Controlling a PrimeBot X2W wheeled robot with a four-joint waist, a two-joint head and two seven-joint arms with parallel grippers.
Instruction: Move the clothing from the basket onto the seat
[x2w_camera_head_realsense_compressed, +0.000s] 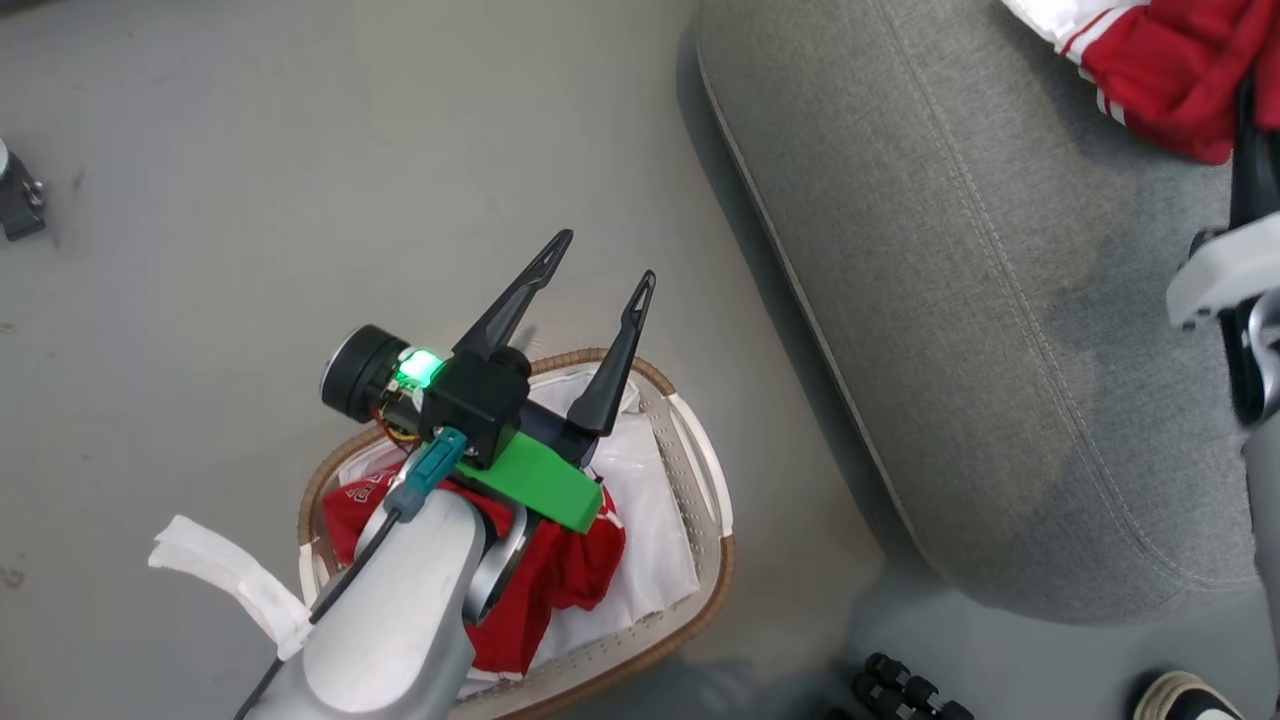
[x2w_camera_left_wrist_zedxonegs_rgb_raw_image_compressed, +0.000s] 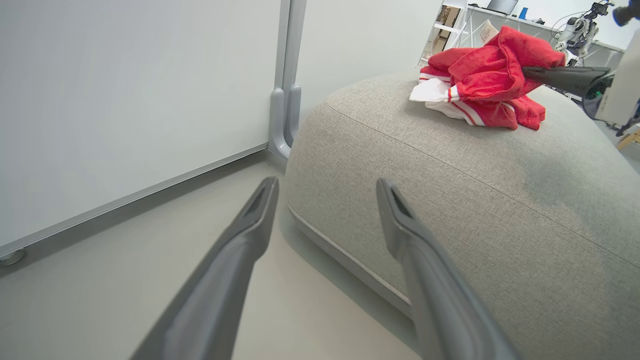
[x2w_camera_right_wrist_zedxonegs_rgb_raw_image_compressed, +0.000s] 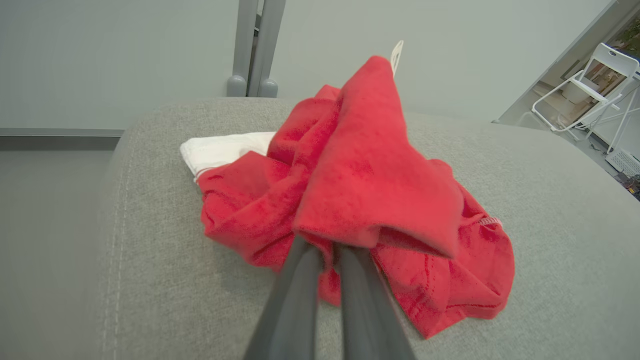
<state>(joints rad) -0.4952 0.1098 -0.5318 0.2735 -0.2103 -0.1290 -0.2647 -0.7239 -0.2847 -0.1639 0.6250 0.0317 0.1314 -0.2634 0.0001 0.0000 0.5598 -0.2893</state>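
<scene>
Well, left tool (x2w_camera_head_realsense_compressed: 607, 255) splayed above basket (x2w_camera_head_realsense_compressed: 728, 572); right tool (x2w_camera_right_wrist_zedxonegs_rgb_raw_image_compressed: 327, 247) pinching clothing (x2w_camera_right_wrist_zedxonegs_rgb_raw_image_compressed: 370, 175).

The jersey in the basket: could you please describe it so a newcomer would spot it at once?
Left of the grey seat, a basket stands on the floor. The red jersey lies crumpled in it on a white liner; the other jersey is on the seat.
</scene>
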